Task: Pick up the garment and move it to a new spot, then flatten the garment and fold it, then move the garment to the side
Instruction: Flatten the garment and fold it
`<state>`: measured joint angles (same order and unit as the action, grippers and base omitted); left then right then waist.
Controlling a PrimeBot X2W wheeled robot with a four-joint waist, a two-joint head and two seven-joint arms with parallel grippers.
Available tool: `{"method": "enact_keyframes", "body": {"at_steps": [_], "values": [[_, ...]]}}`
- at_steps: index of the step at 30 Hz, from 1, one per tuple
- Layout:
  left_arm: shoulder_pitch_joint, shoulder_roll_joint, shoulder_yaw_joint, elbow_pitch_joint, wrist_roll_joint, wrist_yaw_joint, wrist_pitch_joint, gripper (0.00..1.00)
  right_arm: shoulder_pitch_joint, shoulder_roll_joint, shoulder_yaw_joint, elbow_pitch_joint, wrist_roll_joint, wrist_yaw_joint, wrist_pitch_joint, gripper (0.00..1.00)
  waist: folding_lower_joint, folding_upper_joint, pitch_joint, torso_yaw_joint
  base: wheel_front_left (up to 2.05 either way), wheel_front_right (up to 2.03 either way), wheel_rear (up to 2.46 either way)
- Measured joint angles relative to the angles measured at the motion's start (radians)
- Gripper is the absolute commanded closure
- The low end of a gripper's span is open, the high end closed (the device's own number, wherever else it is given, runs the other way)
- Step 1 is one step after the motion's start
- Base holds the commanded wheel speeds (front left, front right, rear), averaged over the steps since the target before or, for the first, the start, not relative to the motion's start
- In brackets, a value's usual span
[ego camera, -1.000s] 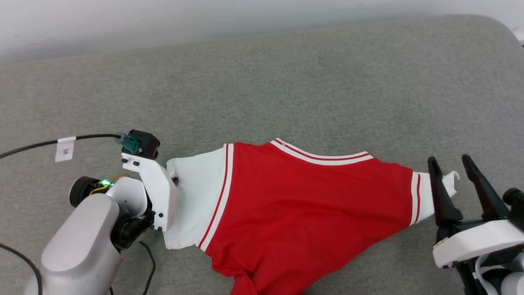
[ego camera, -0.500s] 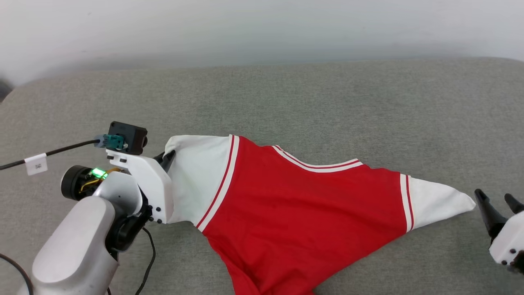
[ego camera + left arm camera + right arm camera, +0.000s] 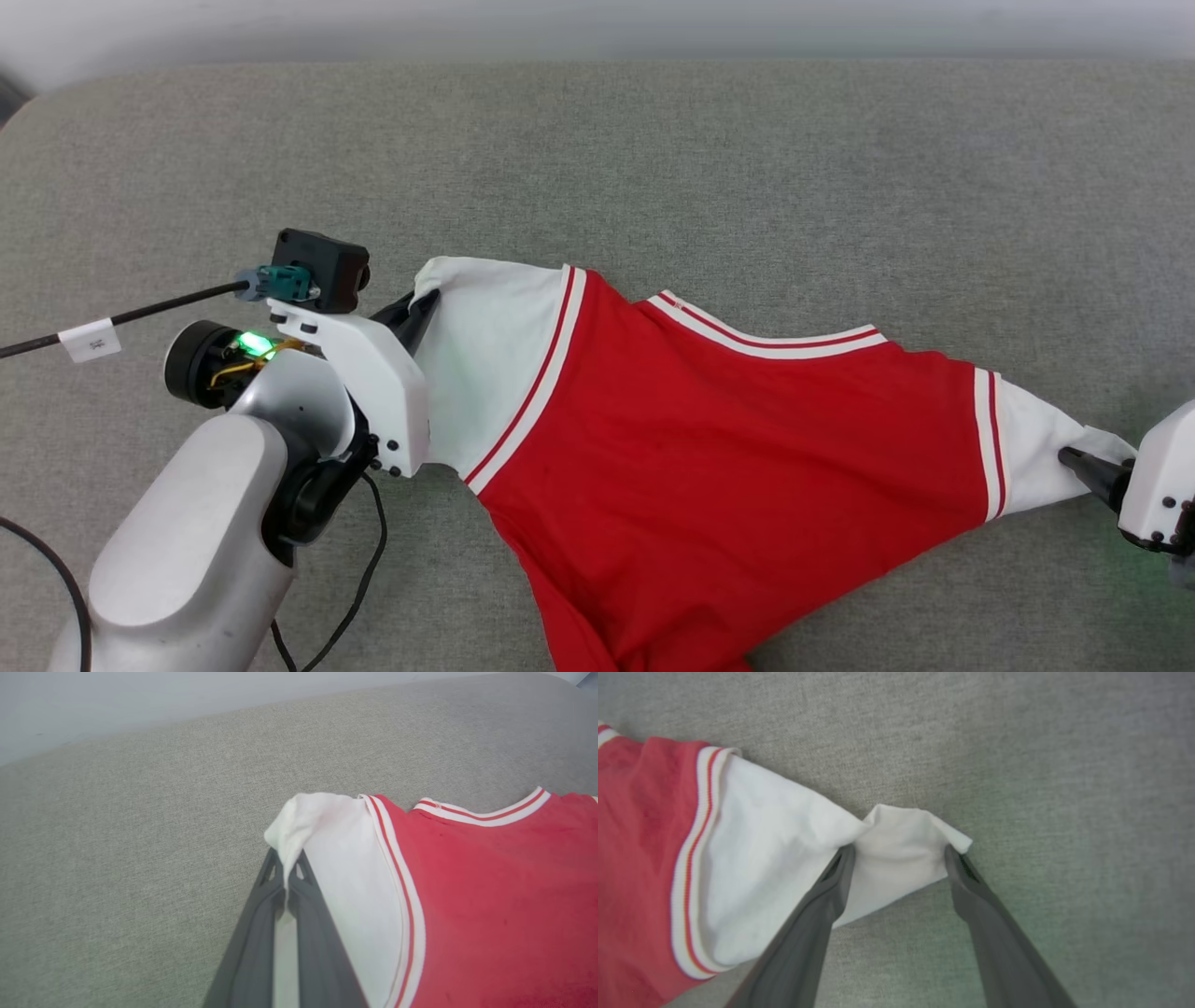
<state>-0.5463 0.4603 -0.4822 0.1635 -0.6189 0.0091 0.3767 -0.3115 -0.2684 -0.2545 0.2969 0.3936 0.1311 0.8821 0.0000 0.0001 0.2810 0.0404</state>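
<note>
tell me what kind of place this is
Probably a robot test room rather than a home: a broad grey fabric-covered surface set against a plain pale wall, just one jersey on it, and a tagged black cable.

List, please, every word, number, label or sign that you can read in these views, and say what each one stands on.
No text here can be read.
The white tag on the black cable: small dark print, too small to read.
The garment: no letters or numbers on the face turned up, just plain red cloth, white sleeves and red-and-white stripe trim.
</note>
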Motion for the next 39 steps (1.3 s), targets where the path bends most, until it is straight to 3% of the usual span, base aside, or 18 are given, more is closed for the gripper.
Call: {"method": "enact_keyframes", "body": {"at_steps": [3,4,5,6,15,25,33,39], "values": [[-0.003,0.001,-0.001,-0.002,-0.001,0.000,0.003,1.00,-0.016,0.009,-0.011,0.013,0.002,0.000,0.033,0.00,0.0000,0.0000,0.008,0.003,0.00,0.00,0.00],[-0.003,0.002,-0.001,-0.002,-0.001,0.000,0.003,1.00,-0.020,0.010,-0.013,0.019,0.003,0.000,0.043,0.55,0.0000,-0.0001,0.008,0.002,0.00,0.00,0.00],[-0.004,0.002,-0.001,-0.002,-0.002,0.000,0.003,1.00,-0.025,0.014,-0.015,0.022,0.005,0.000,0.052,0.93,0.0000,0.0000,0.007,0.000,0.00,0.00,0.00],[-0.004,0.003,-0.001,-0.002,-0.003,0.000,0.003,1.00,-0.028,0.018,-0.017,0.026,0.009,0.000,0.057,1.00,0.0000,0.0000,0.006,-0.001,0.00,0.00,0.00],[0.001,0.007,0.001,0.009,-0.018,0.004,-0.001,1.00,-0.033,0.019,-0.004,0.021,0.033,0.000,0.081,1.00,0.0000,0.0000,-0.030,-0.018,0.00,0.00,0.00],[-0.025,0.027,0.031,0.033,0.002,0.025,-0.055,1.00,-0.121,-0.071,0.069,-0.136,-0.013,0.000,-0.084,1.00,0.0000,-0.0001,-0.136,-0.033,0.00,0.00,0.00],[-0.163,0.026,0.071,0.093,0.007,0.030,-0.087,1.00,-0.302,-0.140,0.123,-0.147,-0.042,0.000,-0.159,1.00,-0.0001,0.0000,-0.216,-0.046,0.00,0.00,0.00],[-0.342,0.015,0.108,0.182,0.007,0.026,-0.106,1.00,-0.500,-0.159,0.176,-0.084,-0.051,0.000,-0.212,1.00,0.0000,0.0000,-0.193,-0.055,0.00,0.00,0.00]]}}
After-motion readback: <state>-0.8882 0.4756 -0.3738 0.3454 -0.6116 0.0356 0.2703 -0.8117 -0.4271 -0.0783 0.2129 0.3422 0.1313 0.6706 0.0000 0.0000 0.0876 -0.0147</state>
